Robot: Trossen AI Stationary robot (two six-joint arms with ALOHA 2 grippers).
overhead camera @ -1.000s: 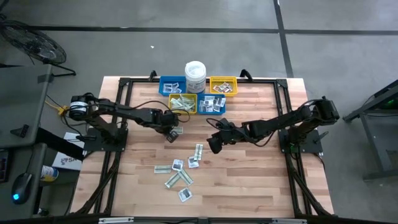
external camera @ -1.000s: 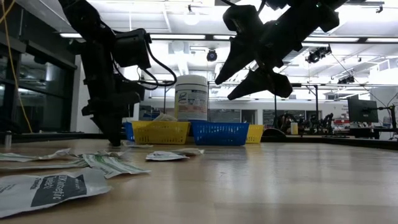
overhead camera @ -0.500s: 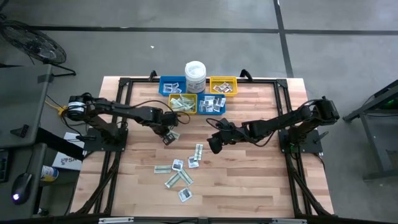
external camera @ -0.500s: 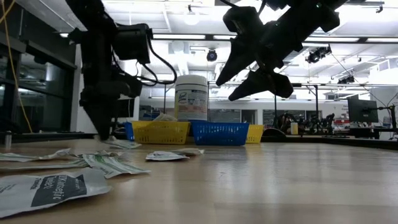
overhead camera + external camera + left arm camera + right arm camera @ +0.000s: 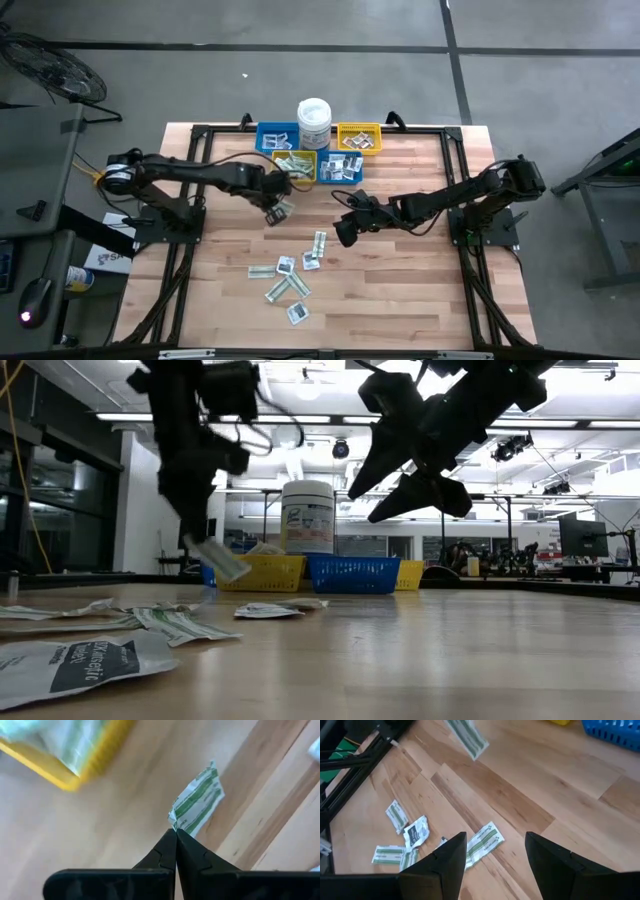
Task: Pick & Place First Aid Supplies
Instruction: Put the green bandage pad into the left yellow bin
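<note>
My left gripper (image 5: 274,206) hangs above the table just in front of the near yellow bin (image 5: 294,166), shut on a green-and-white strip packet (image 5: 197,802). In the low view that packet (image 5: 222,560) dangles below the left gripper (image 5: 196,536). My right gripper (image 5: 343,232) stands open in mid-table, above the loose first aid supplies (image 5: 290,275); in its wrist view its fingers frame one strip packet (image 5: 482,842) on the wood without touching it. Several more packets lie flat on the table (image 5: 400,827). My left gripper pinches the strip packet by one end (image 5: 176,824) between the free ends of its two fingers. The fingers come from above, pointing steeply down. The packet hangs slanted below them, lifted clear of the table.
Two blue bins (image 5: 277,137) (image 5: 345,168) and two yellow bins (image 5: 359,138) stand in a cluster at the far middle, with a white lidded tub (image 5: 314,122) behind them. Black frame rails (image 5: 190,180) run along the table's left and right sides.
My left gripper, still shut, has risen from the table and rolled a little. The strip packet, which lay on the wood, has come up with it and now hangs clear below the fingers.
</note>
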